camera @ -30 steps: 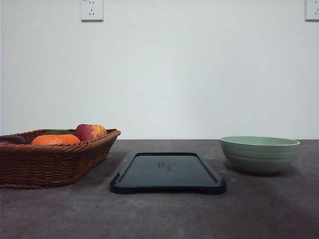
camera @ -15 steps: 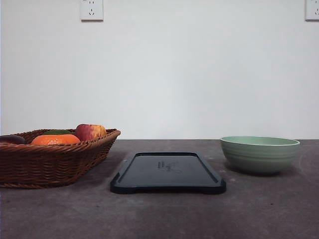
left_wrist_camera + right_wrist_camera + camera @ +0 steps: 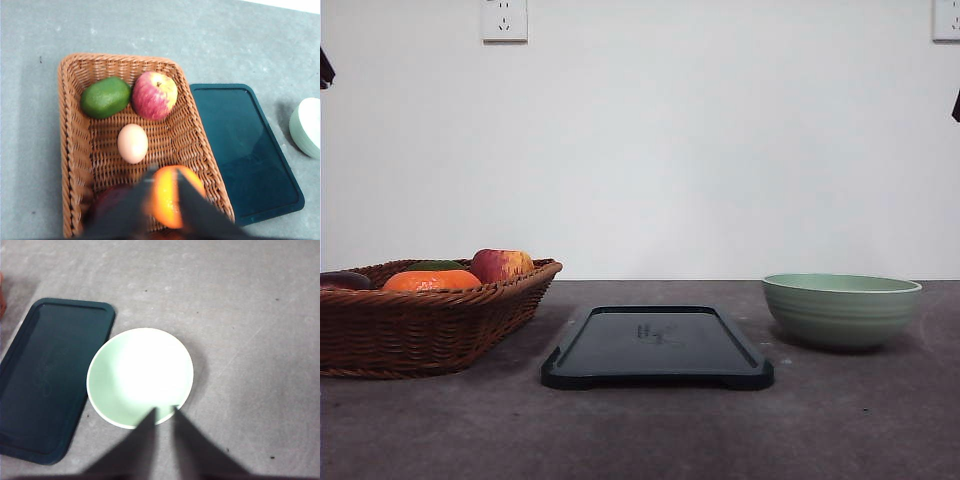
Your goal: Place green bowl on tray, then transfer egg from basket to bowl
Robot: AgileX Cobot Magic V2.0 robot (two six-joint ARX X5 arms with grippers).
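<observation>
Step in hand — grasp the green bowl [image 3: 140, 377] by its rim; right claw [image 3: 164, 412] hangs above, fingers slightly spread. Lower straight, then carry left onto the tray [image 3: 657, 346].

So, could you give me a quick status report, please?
Both grippers high, empty, slightly open. Green bowl on table, right of tray. Egg in basket. Nothing in the way.

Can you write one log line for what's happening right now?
stage: not started | bowl: on table, right of tray | egg: in basket | left claw: open above basket | right claw: open above bowl
</observation>
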